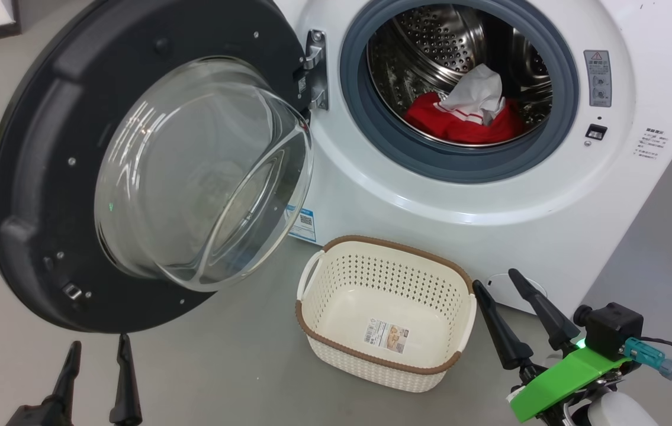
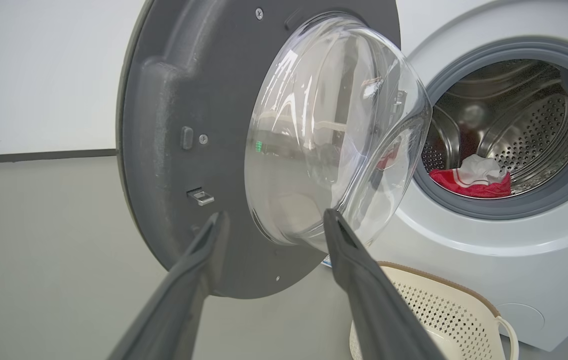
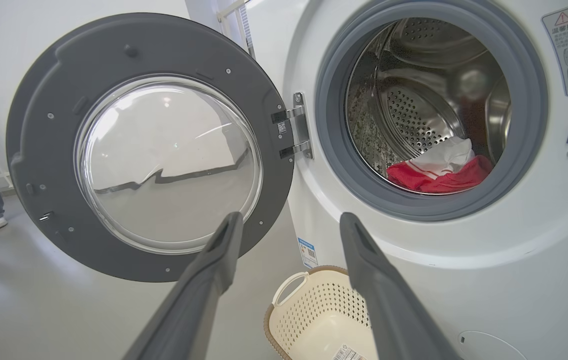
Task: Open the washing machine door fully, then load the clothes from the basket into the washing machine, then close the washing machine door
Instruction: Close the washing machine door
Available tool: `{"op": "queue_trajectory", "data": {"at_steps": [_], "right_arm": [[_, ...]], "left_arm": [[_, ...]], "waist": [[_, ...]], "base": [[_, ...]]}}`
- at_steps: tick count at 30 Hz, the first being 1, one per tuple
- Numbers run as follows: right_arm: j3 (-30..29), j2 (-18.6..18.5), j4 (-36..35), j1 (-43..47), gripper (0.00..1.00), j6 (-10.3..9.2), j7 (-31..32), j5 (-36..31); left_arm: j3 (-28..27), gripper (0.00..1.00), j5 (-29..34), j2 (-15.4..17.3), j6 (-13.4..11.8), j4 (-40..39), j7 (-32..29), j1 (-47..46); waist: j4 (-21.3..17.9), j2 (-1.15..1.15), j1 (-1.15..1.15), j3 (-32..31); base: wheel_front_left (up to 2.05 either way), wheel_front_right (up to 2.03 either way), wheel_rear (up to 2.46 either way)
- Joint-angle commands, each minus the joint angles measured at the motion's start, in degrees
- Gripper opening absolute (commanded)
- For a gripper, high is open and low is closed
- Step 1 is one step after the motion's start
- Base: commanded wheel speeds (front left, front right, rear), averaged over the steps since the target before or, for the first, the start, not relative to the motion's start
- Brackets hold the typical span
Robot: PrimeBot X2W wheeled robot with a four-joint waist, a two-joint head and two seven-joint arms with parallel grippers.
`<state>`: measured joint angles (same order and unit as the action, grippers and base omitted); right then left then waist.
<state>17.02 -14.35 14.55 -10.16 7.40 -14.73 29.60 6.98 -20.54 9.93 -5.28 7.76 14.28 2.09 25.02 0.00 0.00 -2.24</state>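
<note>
Left gripper (image 1: pixel 100 341): lower left of head view, 2 fingers spread wide, holding nothing, just below the door's rim and apart from it.
Right gripper (image 1: pixel 495 278): lower right, jaws wide, nothing between them, fingertips just beside the basket's right rim.
Basket (image 1: pixel 398 244): upright on the floor (image 1: pixel 241 367), just before the washer's front, below its opening; label sticker (image 1: pixel 386 336) on its bottom.
Door (image 1: pixel 34 177): swung open to the left on its hinge (image 1: pixel 315 65), glass bowl (image 1: pixel 193 171) bulging outward.
Washer (image 1: pixel 489 213): white, opening uncovered.
Clothes (image 1: pixel 460 121): 1 red-and-white heap low in the drum (image 1: pixel 430 41), behind the grey seal (image 1: pixel 359 118).
</note>
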Motion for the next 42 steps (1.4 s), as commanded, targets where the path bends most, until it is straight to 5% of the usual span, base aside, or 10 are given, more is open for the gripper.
{"op": "queue_trajectory", "data": {"at_steps": [1,30,31,32,33,36,42], "right_arm": [[1.1,-0.1,-1.4,0.2,1.00,0.09,-0.3,1.0],[1.7,-0.6,-1.5,0.5,1.00,0.09,-0.3,1.2],[1.7,-0.5,-1.5,0.5,1.00,0.09,-0.3,1.2],[1.6,-0.5,-1.5,0.5,1.00,0.09,-0.3,1.2],[1.6,-0.5,-1.5,0.5,1.00,0.09,-0.3,1.2],[1.5,-0.4,-1.6,0.5,1.00,0.09,-0.3,1.2],[1.1,-0.4,-1.7,0.7,1.00,0.09,-0.3,1.0]], "left_arm": [[-1.8,1.00,0.4,1.3,0.0,-1.4,0.3,-1.4],[-1.2,1.00,-0.2,2.1,-1.1,-2.6,0.3,-1.0],[-1.2,0.96,-0.3,2.2,-1.1,-2.7,0.3,-1.0],[-1.3,0.76,-0.3,2.3,-1.2,-2.8,0.3,-1.0],[-1.3,0.76,-0.3,2.3,-1.2,-2.8,0.3,-1.0],[-1.4,0.05,-0.4,2.5,-1.3,-3.3,0.3,-0.9],[-2.2,0.00,-1.5,3.0,-1.4,-5.6,-0.4,-1.4]], "waist": [[0.2,0.00,0.00,-0.1],[1.1,0.00,0.00,0.1],[1.2,0.00,0.00,0.1],[1.2,0.00,0.00,0.1],[1.2,0.00,0.00,0.1],[1.2,0.00,0.00,0.1],[1.6,0.00,0.00,0.2]], "base": [[0.00,0.00,0.00],[0.00,0.00,0.00],[0.00,0.00,0.00],[0.00,0.00,0.00],[0.00,0.00,0.00],[0.00,0.00,0.00],[0.00,0.00,0.00]]}}
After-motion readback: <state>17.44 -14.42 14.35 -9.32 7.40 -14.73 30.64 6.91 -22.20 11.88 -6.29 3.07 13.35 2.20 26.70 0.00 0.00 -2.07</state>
